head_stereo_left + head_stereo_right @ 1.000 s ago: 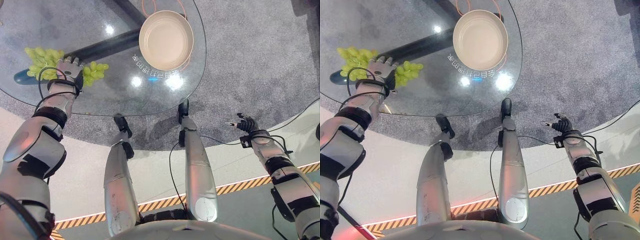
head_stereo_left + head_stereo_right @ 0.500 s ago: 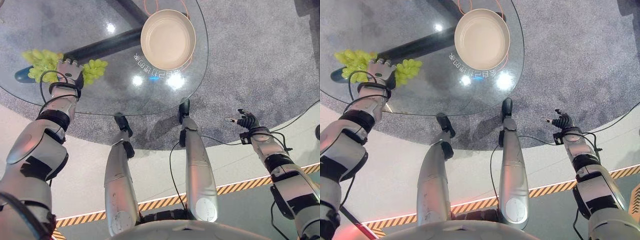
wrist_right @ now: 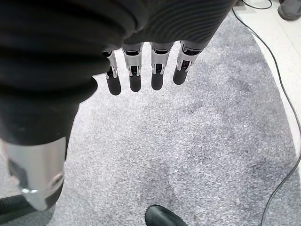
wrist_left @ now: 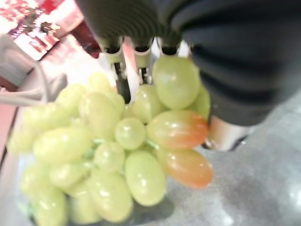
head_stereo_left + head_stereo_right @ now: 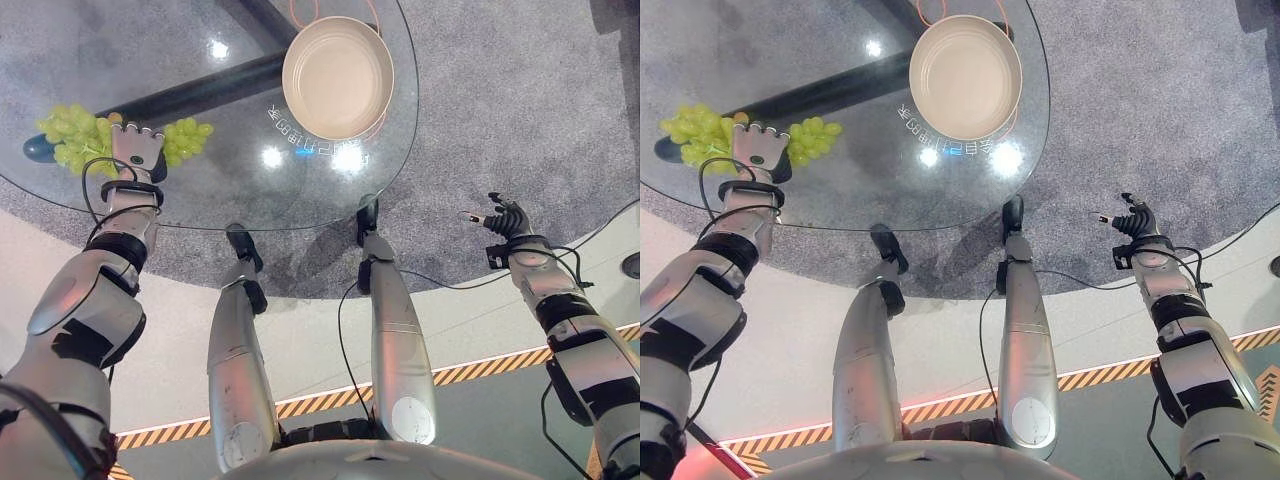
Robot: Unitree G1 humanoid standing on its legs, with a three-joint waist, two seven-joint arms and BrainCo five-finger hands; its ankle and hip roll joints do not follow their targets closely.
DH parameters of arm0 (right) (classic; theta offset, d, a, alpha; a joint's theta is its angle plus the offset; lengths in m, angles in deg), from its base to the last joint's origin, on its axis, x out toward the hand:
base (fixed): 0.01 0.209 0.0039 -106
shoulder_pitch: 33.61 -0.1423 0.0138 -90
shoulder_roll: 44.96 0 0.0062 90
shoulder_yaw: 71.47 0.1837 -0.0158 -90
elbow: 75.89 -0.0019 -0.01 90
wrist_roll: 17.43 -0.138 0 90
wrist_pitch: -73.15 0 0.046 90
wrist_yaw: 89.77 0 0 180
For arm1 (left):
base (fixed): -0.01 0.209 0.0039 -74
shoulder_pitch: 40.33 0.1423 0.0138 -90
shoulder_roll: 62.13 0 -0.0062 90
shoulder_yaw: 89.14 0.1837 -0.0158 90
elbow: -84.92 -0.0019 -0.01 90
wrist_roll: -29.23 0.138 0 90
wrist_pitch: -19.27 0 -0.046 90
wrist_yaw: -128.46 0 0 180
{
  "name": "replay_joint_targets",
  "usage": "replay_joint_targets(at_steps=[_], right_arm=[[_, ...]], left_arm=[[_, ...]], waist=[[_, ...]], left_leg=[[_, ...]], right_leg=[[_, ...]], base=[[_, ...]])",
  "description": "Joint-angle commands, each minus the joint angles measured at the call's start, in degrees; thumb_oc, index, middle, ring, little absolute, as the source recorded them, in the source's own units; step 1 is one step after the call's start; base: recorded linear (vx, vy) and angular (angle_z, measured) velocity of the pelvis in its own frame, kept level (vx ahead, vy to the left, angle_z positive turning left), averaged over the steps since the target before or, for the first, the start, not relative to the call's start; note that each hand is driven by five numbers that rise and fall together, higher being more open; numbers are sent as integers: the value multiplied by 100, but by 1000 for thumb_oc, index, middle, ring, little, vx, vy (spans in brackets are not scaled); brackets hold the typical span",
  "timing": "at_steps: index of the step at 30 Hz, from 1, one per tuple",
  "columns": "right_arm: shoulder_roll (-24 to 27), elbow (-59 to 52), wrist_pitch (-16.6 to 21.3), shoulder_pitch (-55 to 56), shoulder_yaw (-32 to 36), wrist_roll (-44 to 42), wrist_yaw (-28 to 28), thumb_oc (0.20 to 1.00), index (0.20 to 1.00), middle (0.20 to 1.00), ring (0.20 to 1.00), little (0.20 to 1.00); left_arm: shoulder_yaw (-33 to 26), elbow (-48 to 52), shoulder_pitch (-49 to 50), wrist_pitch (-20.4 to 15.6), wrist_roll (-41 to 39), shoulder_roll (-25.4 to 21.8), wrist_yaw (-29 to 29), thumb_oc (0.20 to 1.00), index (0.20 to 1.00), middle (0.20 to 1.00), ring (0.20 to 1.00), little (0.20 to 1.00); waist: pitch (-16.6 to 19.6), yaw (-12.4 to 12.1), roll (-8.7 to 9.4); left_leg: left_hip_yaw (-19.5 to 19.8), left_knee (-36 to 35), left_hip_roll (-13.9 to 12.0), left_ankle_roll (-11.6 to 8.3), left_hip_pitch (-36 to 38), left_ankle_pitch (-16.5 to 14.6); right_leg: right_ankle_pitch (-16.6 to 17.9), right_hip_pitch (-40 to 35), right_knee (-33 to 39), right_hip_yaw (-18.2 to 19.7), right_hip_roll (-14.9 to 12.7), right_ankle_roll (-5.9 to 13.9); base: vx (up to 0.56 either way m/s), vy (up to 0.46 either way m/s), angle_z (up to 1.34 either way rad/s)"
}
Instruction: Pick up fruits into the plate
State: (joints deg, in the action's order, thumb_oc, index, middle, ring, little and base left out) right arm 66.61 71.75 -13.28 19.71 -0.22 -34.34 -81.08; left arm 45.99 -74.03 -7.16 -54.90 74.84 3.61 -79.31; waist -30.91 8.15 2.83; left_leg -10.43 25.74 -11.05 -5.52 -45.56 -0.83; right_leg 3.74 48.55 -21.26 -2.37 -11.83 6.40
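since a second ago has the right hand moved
Yes. The right hand, open, has risen up the view and edged right, away from the rim of the glass table, over the grey carpet.

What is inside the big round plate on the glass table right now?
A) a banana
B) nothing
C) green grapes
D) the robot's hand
B: the plate shows only its bare beige inside, while the green grapes lie apart from it on the glass table, under the left hand.
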Motion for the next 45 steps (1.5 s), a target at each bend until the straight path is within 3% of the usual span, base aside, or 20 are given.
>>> replay_joint_targets(at_steps=[1, 5, 8, 9, 12, 18, 26, 32, 37, 45], right_arm=[[94, -198, 127, 272, -55, -182, 178, 1000, 1000, 1000, 1000, 1000], [48, -217, 247, 316, -79, -207, 120, 1000, 1000, 1000, 1000, 1000], [-33, -313, 315, 381, -103, -233, 93, 1000, 1000, 1000, 1000, 1000], [-92, -486, 289, 482, -109, -205, 98, 1000, 1000, 1000, 1000, 1000], [-205, -843, 215, 738, -82, -128, 191, 1000, 1000, 1000, 1000, 1000], [-468, -1304, 107, 1157, -23, 85, 278, 1000, 1000, 1000, 1000, 1000], [-571, -1868, 83, 1726, 117, 239, 229, 1000, 1000, 1000, 1000, 1000], [-523, -2594, 215, 2104, 205, 206, -220, 1000, 1000, 1000, 1000, 1000], [-462, -3417, 318, 2438, 298, 557, -1091, 1000, 1000, 1000, 1000, 1000], [-432, -4119, -462, 2081, 125, 647, -2158, 1000, 1000, 1000, 1000, 1000]], left_arm=[[-416, -490, 593, 42, -273, -148, -420, 200, 200, 200, 200, 200], [-623, -388, 573, -338, -1146, -155, -916, 200, 200, 200, 200, 200], [-910, -145, 558, -770, -1810, -202, -1278, 200, 200, 200, 200, 200], [-1142, 78, 538, -1084, -2114, -275, -1480, 200, 200, 200, 200, 200], [-1570, 609, 608, -1495, -2418, -382, -1770, 200, 200, 200, 200, 200], [-2291, 1627, 979, -1934, -2693, -421, -2206, 200, 200, 200, 200, 200], [-2964, 2598, 1450, -2600, -3207, -364, -2317, 200, 200, 200, 200, 200], [-3234, 3383, 1792, -2987, -3729, -377, -1764, 200, 200, 200, 200, 200], [-3330, 4817, 2696, -3266, -4083, -330, -655, 200, 200, 200, 200, 200], [-3338, 6065, 3707, -3366, -4335, 125, 624, 200, 200, 200, 200, 200]], waist=[[112, -45, 111], [112, -57, 117], [112, -77, 118], [112, -93, 113], [112, -145, 86], [112, -310, 48], [112, -430, 30], [168, -483, 40], [690, -599, 11], [1451, -810, 45]], left_leg=[[47, -134, 661, 147, -173, -42], [31, -212, 668, 147, -69, -24], [24, -290, 684, 142, 70, -13], [22, -332, 700, 139, 190, -19], [24, -396, 725, 131, 420, -37], [37, -600, 725, 115, 1046, -59], [43, -1005, 728, 110, 1838, -20], [49, -1240, 722, 103, 2387, -2], [107, -1537, 695, 80, 3097, 29], [233, -1875, 562, 44, 3961, 79]], right_leg=[[-145, -86, -42, -435, 661, -183], [-159, -167, -19, -433, 671, -176], [-175, -300, 25, -426, 677, -171], [-199, -406, 34, -432, 670, -166], [-274, -631, 17, -490, 622, -152], [-405, -1229, 54, -682, 473, -112], [-458, -1976, 332, -796, 376, -73], [-492, -2545, 534, -862, 306, -39], [-498, -3424, 948, -1035, 180, -11], [-465, -4507, 1413, -1109, 157, -24]], base=[[0, 0, 0], [0, 0, 0], [-2, 5, 6], [7, 1, 8], [1, -8, 6], [23, -31, 6], [26, -17, 8], [-5, -36, 5], [50, -41, 5], [166, -40, 1]])
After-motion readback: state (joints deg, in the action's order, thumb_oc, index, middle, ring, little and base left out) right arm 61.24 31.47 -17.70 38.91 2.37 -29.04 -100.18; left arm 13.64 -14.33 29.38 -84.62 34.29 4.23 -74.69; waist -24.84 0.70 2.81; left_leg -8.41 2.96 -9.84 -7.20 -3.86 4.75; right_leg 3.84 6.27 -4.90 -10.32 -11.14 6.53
